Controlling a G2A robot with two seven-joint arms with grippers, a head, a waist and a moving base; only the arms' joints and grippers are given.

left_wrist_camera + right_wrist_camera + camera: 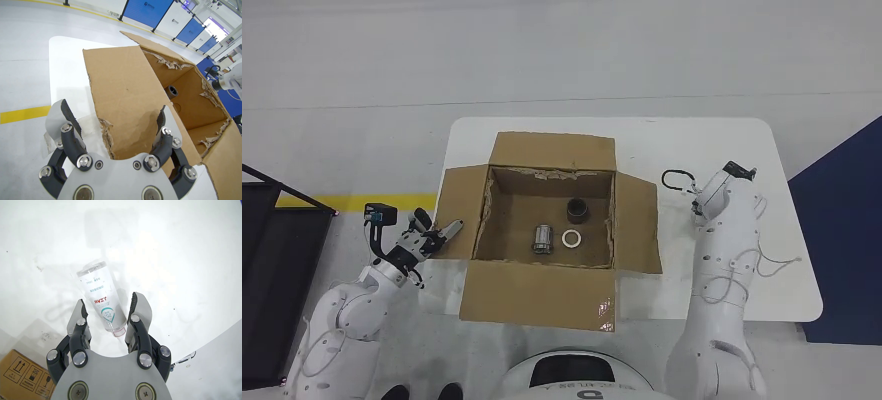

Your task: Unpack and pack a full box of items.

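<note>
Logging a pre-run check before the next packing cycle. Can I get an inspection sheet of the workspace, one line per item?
surface: white table, dark scuffs near the bottle.
job's things: open cardboard box, flap edges torn; inside it a dark cylinder, a metal part and a white ring; clear bottle lying on the table outside the box.
clutter: nothing seen.
grippers: left gripper open at the box's left flap; right gripper open, fingers either side of the bottle.
cables: black loop by the right wrist.
surroundings: yellow floor line, blue panels.
</note>
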